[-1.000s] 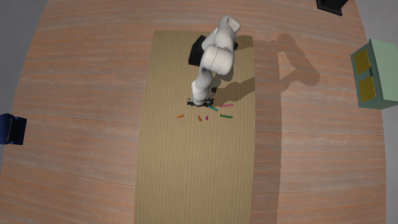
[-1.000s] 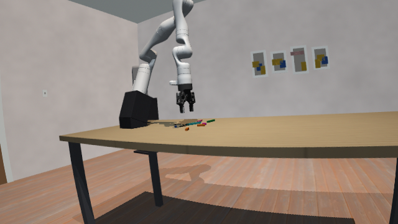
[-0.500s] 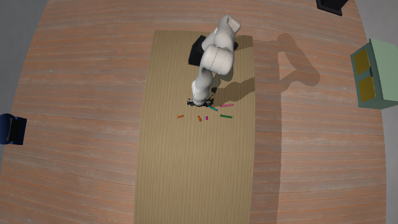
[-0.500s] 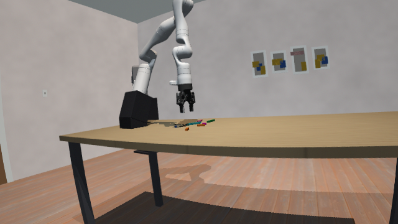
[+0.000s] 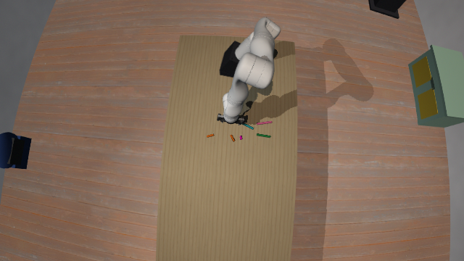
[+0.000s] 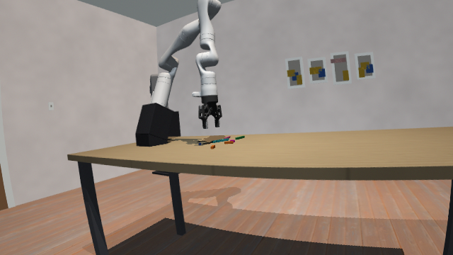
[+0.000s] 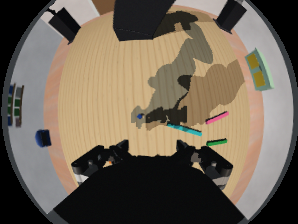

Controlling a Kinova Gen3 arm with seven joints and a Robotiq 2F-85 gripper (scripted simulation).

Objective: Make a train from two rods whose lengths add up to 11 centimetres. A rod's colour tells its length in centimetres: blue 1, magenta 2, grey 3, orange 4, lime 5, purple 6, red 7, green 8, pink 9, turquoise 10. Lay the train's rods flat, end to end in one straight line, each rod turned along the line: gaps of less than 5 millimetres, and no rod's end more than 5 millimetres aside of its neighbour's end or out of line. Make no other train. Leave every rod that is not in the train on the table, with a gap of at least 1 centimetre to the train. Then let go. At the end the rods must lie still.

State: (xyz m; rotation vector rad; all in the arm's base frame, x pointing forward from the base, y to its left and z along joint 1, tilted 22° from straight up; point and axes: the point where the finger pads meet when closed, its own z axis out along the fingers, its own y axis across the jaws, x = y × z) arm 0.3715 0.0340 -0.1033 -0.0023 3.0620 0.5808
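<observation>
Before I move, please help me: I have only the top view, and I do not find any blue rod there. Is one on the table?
Observer: Yes. The wrist view shows a small blue rod, lying apart from the turquoise rod.
Operator: Thank you. From above I cannot judge the height. Does the gripper touch the table?
Observer: No. The exterior view shows the gripper hanging above the table.
Operator: And is something between its fingers?
Observer: Nothing; they stand open, with a bare gap between the tips.
</observation>
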